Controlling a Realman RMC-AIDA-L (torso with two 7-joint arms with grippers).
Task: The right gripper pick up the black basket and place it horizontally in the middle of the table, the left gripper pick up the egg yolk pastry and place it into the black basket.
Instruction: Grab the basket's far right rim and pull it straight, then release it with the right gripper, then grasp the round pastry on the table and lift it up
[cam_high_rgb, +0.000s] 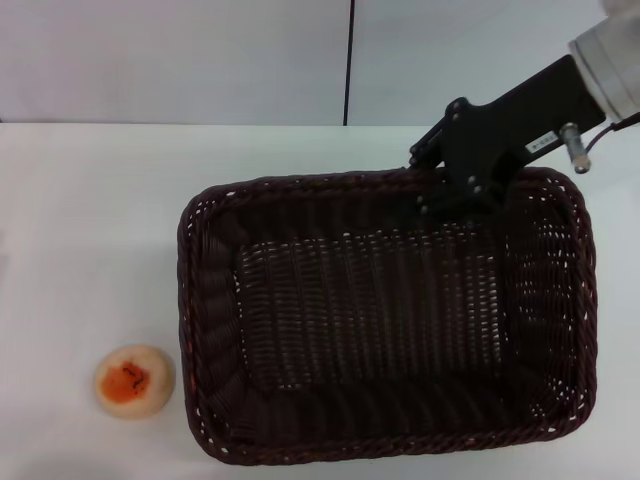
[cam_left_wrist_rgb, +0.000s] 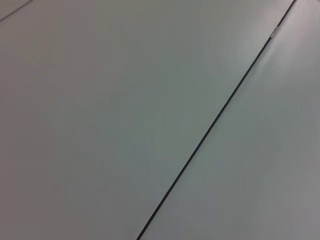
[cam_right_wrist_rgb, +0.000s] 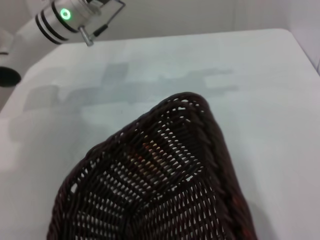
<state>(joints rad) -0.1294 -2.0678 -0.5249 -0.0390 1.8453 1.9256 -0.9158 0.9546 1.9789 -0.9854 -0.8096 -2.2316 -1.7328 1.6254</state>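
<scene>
The black basket (cam_high_rgb: 385, 320) is held tilted over the white table (cam_high_rgb: 90, 220), long side across, a little right of the middle. My right gripper (cam_high_rgb: 437, 200) reaches in from the upper right and sits at the basket's far rim, dark against the dark weave. The right wrist view shows a corner of the basket (cam_right_wrist_rgb: 165, 175) from close up. The egg yolk pastry (cam_high_rgb: 134, 380) lies on the table just left of the basket's near left corner, apart from it. My left gripper is out of view; only a white part of the left arm (cam_right_wrist_rgb: 60, 20) shows in the right wrist view.
The table's far edge meets a white wall with a black vertical seam (cam_high_rgb: 349, 60). The left wrist view shows only this pale wall and a dark seam (cam_left_wrist_rgb: 210, 130). Bare tabletop lies left of the basket (cam_high_rgb: 80, 250).
</scene>
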